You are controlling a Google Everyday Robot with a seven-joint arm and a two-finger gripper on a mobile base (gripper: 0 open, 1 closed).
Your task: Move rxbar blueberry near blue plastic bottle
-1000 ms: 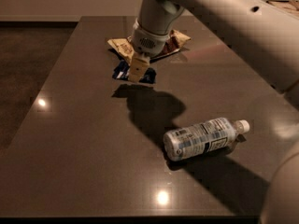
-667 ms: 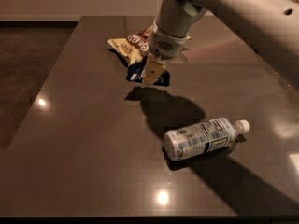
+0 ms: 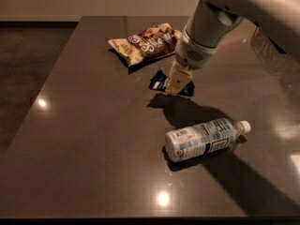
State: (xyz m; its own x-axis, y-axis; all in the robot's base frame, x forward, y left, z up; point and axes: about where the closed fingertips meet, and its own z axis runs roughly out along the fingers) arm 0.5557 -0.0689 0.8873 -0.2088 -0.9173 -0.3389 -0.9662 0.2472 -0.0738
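The rxbar blueberry (image 3: 161, 82), a small flat dark-blue wrapper, sticks out on both sides of my gripper (image 3: 178, 82) at the middle of the dark table. The gripper comes down from the upper right, is shut on the bar and holds it just above the tabletop. The blue plastic bottle (image 3: 204, 138) lies on its side in front and slightly right of the bar, its white cap pointing right. About a hand's width separates bar and bottle.
A yellow-and-brown chip bag (image 3: 145, 43) lies behind and left of the gripper. My arm (image 3: 220, 18) crosses the upper right. The table's left edge (image 3: 51, 78) runs diagonally, with dark floor beyond it.
The gripper has moved right and toward the front with the bar in it, away from the chip bag and closer to the bottle. The bottle has not moved.
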